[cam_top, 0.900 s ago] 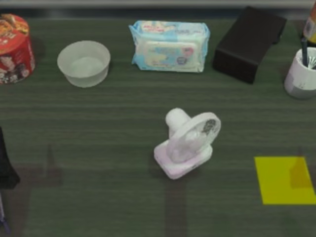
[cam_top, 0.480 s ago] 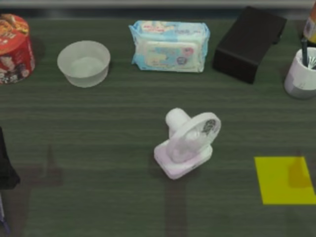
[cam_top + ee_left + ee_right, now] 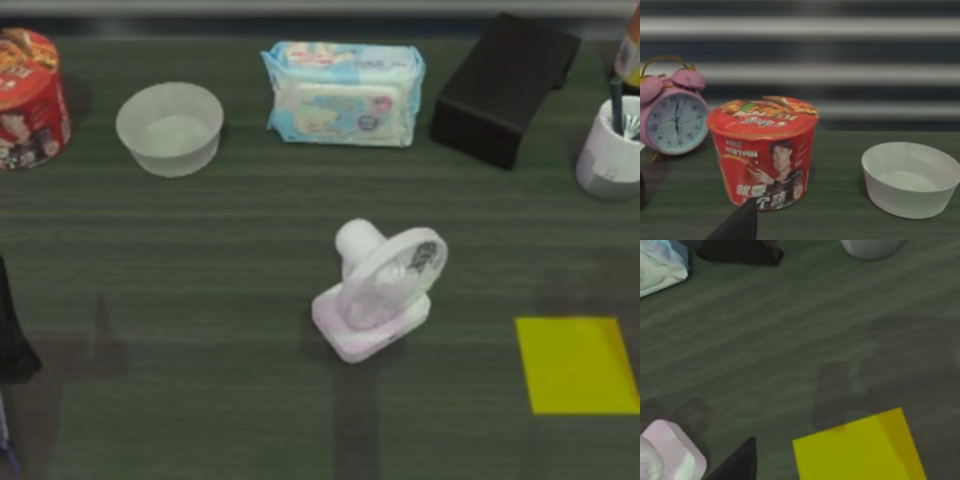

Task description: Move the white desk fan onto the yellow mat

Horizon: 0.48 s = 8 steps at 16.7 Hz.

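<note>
The white desk fan point(image 3: 380, 290) stands near the middle of the table, its round grille head tilted over the pale rounded-square base. Its base corner point(image 3: 671, 452) also shows in the right wrist view. The yellow mat point(image 3: 578, 365) lies flat near the table's right front, well to the right of the fan and apart from it, with nothing on it. In the right wrist view, a dark tip of my right gripper point(image 3: 740, 462) hangs over bare table between the fan and the mat point(image 3: 860, 450). The right arm is outside the top view. My left arm point(image 3: 12, 340) is parked at the left edge.
Along the back stand a red noodle cup point(image 3: 28, 98), a translucent white bowl point(image 3: 170, 128), a pack of wet wipes point(image 3: 343, 92), a black box point(image 3: 505, 88) and a white pen cup point(image 3: 610, 150). A pink alarm clock point(image 3: 672, 117) stands beside the noodle cup point(image 3: 764, 150).
The shadow that lay on the mat's right part has moved off it toward the back, onto the table. The fan, the mat and the left arm have not moved.
</note>
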{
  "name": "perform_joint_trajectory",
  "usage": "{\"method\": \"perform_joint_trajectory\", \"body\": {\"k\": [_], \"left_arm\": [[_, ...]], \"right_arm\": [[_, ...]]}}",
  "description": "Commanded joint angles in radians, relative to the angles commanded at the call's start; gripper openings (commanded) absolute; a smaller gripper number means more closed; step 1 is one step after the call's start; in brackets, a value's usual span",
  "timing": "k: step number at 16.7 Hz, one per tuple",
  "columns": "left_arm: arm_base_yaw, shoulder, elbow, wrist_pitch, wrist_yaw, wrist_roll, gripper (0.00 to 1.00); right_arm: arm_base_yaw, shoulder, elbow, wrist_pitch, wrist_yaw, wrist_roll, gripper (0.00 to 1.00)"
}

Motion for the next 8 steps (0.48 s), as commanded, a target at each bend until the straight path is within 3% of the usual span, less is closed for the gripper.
{"method": "perform_joint_trajectory", "body": {"k": [8], "left_arm": [[0.0, 0.0, 0.0, 0.0, 0.0, 0.0, 1.0]], "right_arm": [[0.251, 0.72, 0.806, -0.502, -0.023, 0.63, 1.0]]}}
